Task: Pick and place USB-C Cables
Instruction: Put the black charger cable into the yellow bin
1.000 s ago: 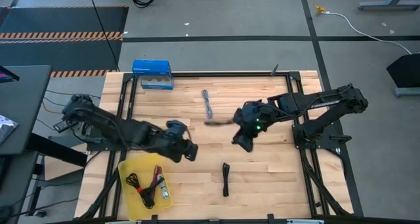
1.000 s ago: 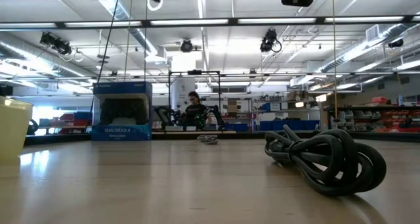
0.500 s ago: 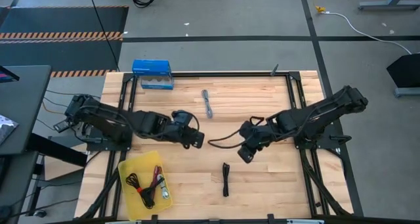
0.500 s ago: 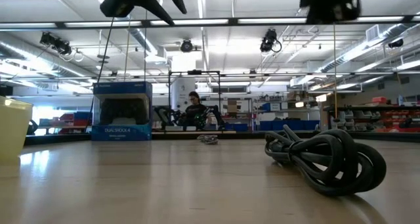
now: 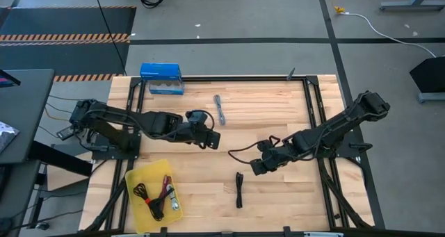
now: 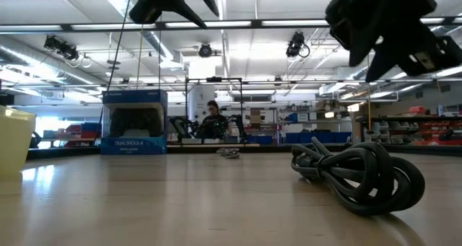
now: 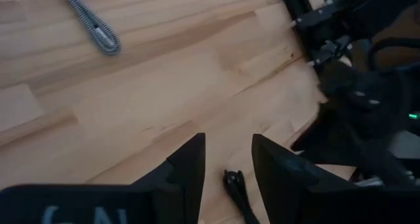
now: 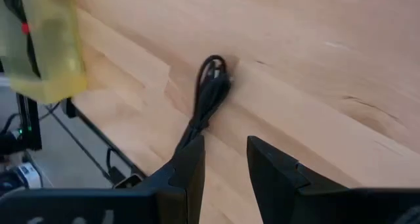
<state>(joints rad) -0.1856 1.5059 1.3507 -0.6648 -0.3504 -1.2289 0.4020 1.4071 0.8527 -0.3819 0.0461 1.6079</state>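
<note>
A black USB-C cable bundle [image 5: 239,190] lies flat on the wooden table near its front edge; it also shows in the low view [image 6: 359,175] and the right wrist view [image 8: 209,100]. A grey cable bundle [image 5: 220,110] lies toward the far side, also in the left wrist view [image 7: 92,23]. My right gripper [image 5: 254,169] hovers open above the table, just to the right of and behind the black bundle [image 8: 225,161]. My left gripper [image 5: 212,140] hovers open over the table's middle [image 7: 228,161]. More black bundles, one with a red tie, lie in the yellow tray [image 5: 154,194].
A blue box [image 5: 161,78] stands at the far left edge. The yellow tray sits at the front left corner [image 6: 14,141]. A black metal frame [image 5: 313,105] borders the table. Bare wood lies between the two grippers and around the black bundle.
My right gripper has moved toward the table's near edge and down, toward the black bundle. My left gripper has moved from beside the yellow tray toward the table's middle, to the right and toward the far edge. The cables have stayed where they were.
</note>
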